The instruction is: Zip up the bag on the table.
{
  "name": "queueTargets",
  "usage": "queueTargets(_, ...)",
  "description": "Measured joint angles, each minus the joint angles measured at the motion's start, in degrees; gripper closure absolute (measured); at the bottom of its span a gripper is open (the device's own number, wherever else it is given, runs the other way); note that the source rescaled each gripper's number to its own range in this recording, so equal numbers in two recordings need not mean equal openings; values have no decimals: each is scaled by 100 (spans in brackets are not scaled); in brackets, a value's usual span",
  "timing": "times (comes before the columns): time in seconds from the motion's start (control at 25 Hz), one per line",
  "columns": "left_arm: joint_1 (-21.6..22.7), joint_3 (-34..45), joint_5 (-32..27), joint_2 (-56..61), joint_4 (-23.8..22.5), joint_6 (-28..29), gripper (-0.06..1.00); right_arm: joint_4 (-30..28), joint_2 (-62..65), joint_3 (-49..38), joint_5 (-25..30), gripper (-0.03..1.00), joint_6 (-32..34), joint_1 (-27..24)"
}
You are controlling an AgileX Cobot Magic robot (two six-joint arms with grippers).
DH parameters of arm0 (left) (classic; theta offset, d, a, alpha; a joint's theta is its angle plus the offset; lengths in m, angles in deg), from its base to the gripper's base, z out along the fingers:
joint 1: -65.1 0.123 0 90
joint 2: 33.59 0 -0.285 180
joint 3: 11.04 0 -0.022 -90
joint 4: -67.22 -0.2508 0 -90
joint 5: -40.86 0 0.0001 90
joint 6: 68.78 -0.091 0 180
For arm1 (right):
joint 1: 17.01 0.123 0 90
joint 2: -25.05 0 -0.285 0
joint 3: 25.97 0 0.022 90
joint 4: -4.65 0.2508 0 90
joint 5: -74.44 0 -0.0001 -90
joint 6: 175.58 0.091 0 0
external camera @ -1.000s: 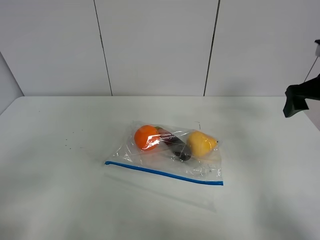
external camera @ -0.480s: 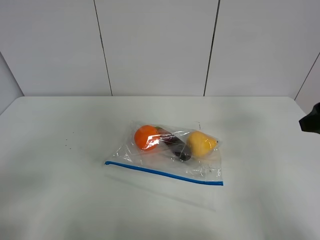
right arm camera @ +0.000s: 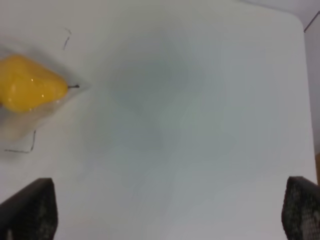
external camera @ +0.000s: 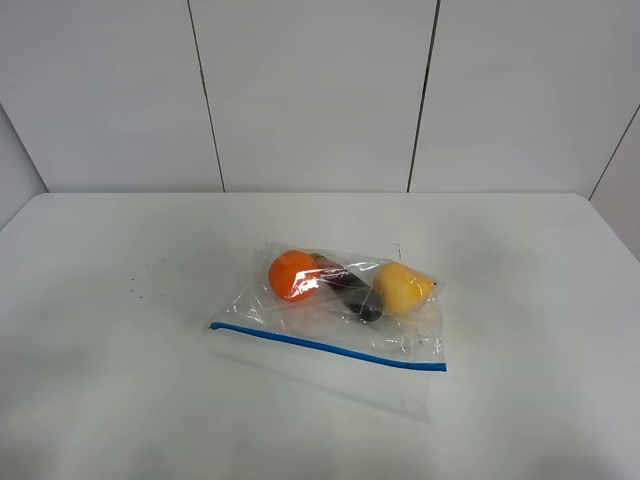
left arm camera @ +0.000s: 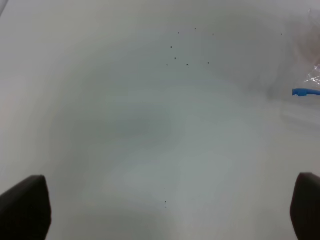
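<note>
The clear bag [external camera: 405, 340] lies flat near the middle of the white table [external camera: 110, 350]. Its blue zipper strip [external camera: 327, 346] runs along the near edge. An orange fruit [external camera: 293, 274], a dark purple one [external camera: 352, 290] and a yellow pear [external camera: 402, 287] show through the plastic. Neither arm appears in the exterior view. My left gripper [left arm camera: 160, 210] is open over bare table, with one end of the blue strip [left arm camera: 305, 92] at the frame's edge. My right gripper [right arm camera: 160, 210] is also open over bare table, apart from the pear [right arm camera: 30, 90] in the bag's corner.
A few tiny dark specks [external camera: 135, 288] mark the table left of the bag. White wall panels [external camera: 310, 90] stand behind the table's far edge. The table's right edge [right arm camera: 307, 100] shows in the right wrist view.
The dark end of the right arm, seen at the right edge of the exterior view, has drawn back out of the frame. The bag has not moved.
</note>
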Motion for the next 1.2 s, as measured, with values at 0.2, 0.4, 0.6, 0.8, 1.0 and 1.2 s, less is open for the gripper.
queueTargets(0.2, 0, 0, 0, 0, 0, 0, -6, 19, 34, -12, 317, -3, 646, 0)
queueTargets(0.4, 0, 0, 0, 0, 0, 0, -6, -64, 34, -12, 541, -3, 818, 0)
queueTargets(0.6, 0, 0, 0, 0, 0, 0, -6, -116, 251, -50, 598, -3, 795, 0)
queueTargets(0.8, 0, 0, 0, 0, 0, 0, -6, -195, 838, -385, 534, -3, 668, 0)
queueTargets(1.0, 0, 0, 6, 0, 0, 0, -6, -195, 1647, -660, 453, -3, 607, 0)
queueTargets(1.2, 0, 0, 6, 0, 0, 0, -6, -233, 2327, -794, 448, -3, 591, 0)
